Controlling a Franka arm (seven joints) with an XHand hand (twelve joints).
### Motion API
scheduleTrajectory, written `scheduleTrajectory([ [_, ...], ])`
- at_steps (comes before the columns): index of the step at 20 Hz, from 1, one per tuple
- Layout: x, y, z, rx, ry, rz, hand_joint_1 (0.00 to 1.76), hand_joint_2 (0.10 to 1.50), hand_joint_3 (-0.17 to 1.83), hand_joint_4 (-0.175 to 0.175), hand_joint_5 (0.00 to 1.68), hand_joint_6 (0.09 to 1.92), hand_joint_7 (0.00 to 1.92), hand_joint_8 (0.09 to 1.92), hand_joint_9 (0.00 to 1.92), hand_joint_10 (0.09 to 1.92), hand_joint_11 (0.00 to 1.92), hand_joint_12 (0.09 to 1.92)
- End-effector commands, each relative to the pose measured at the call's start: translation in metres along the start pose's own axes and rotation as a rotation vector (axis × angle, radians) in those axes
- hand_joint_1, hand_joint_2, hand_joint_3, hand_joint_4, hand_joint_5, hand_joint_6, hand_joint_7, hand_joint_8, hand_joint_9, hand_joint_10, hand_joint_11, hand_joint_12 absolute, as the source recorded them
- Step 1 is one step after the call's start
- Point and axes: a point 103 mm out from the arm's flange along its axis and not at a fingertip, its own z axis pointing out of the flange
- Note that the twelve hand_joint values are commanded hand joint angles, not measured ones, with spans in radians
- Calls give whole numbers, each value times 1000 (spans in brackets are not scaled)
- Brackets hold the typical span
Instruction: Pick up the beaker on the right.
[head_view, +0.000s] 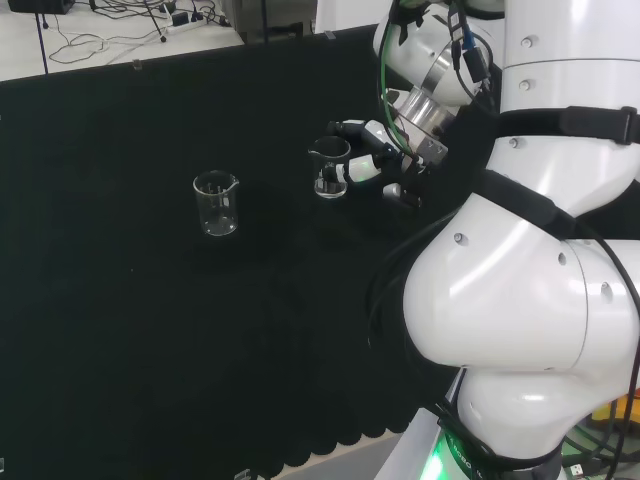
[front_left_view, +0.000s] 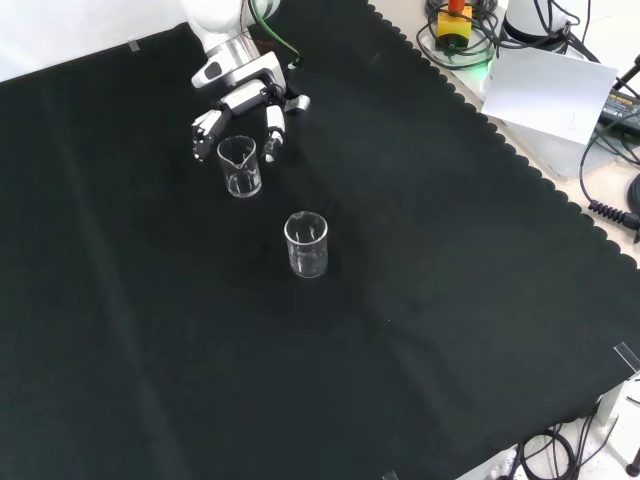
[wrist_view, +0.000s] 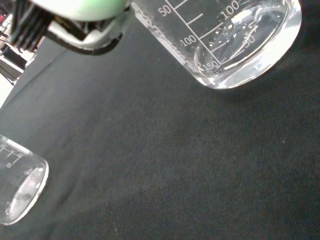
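Two clear beakers; the robot hand (front_left_view: 243, 108) curls around the right beaker (head_view: 329, 167), contact partly hidden.

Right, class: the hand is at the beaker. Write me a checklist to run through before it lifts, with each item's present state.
1. Target beaker upright on the cloth: ok.
2. Hand at the right-hand beaker in the head view, not the other beaker: ok.
3. Fingers either side of the beaker in the front view: ok.
4. Fingers closed on the glass: cannot tell.
5. Other beaker standing apart from the hand: ok.
6. Beaker empty: cannot tell.
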Motion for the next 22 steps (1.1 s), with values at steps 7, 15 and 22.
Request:
scheduleTrajectory([
  [7,-2,4,8,-13,59,-19,906,521,521,-44,502,87,310,688,413,624,0,1374],
  [15,-5,6,16,-31,114,-19,932,514,539,-46,518,87,336,692,431,614,5,1382],
  [22,-4,10,18,-37,130,-34,940,507,556,-45,526,87,336,686,433,601,13,1371],
])
